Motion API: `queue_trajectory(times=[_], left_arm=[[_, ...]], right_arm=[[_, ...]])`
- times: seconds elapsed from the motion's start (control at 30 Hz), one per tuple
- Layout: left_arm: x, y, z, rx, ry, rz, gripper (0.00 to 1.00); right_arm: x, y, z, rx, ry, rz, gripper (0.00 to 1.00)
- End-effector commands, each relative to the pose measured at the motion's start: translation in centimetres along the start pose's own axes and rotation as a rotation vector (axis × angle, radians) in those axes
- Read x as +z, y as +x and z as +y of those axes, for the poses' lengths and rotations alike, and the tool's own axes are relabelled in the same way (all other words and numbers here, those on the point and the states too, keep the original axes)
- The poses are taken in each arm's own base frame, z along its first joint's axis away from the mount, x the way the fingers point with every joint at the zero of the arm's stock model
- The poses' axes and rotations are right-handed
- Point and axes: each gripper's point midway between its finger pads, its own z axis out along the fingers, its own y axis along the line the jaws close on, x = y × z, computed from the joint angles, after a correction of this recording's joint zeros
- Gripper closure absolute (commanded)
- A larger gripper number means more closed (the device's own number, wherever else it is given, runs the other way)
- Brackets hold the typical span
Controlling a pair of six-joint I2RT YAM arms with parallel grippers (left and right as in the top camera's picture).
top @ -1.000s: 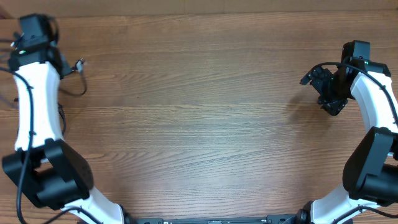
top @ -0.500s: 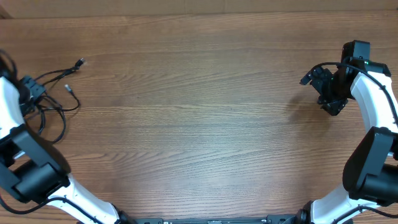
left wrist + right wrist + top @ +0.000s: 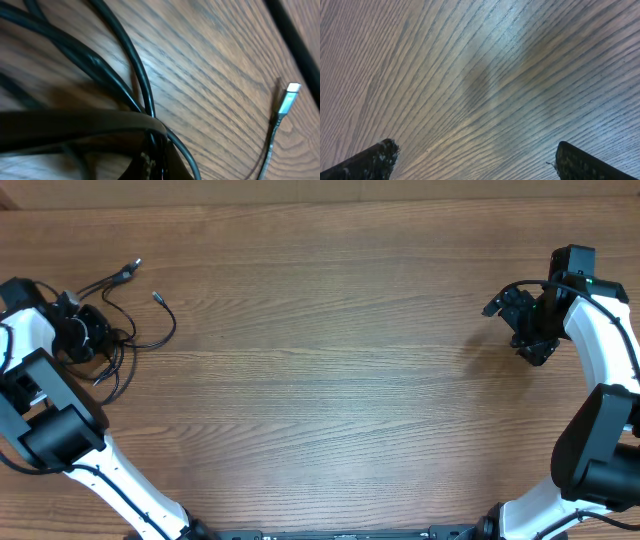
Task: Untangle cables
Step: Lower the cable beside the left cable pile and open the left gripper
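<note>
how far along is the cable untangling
Done: nothing; the cables lie crossed in one bunch at the left edge of the table. In hand: the left gripper is shut on that bunch. Left: separating every cord; the right gripper hangs open over bare wood.

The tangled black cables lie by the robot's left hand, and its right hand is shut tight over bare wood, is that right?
Not quite: the right hand is wide open over the bare wooden table, as the right wrist view shows. The cables do lie by the left hand.
</note>
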Motion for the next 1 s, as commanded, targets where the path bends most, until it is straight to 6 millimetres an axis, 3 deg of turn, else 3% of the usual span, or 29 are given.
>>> queue_trajectory(times=[0.0, 0.23, 0.5, 0.57, 0.67, 0.73, 0.97], left_arm=[[0.6, -0.1, 0.8, 0.030, -0.056, -0.001, 0.96], [-3.7, -2.7, -1.4, 0.063, -0.031, -0.099, 0.93], [-12.7, -6.1, -5.4, 0.145, -0.013, -0.312, 0.84], [-14.4, -6.5, -5.9, 0.155, -0.026, -0.353, 0.71], [-16.1, -6.6, -6.1, 0.163, -0.044, -0.389, 0.37], [-16.4, -6.5, -6.3, 0.163, -0.039, -0.390, 0.22], [-15.2, -4.2, -7.6, 0.162, 0.014, -0.294, 0.05]], right_arm=[[-0.5, -0.9, 0.4, 0.003, -0.004, -0.031, 0.00], [-0.5, -0.9, 0.4, 0.003, -0.004, -0.031, 0.00], [-0.5, -0.9, 0.4, 0.003, -0.004, -0.031, 0.00], [-0.5, -0.9, 0.4, 0.003, -0.004, -0.031, 0.00], [-0.5, -0.9, 0.4, 0.003, -0.004, -0.031, 0.00], [-0.5, -0.9, 0.4, 0.003, -0.004, -0.031, 0.00], [-0.5, -0.9, 0.4, 0.003, -0.004, -0.031, 0.00]])
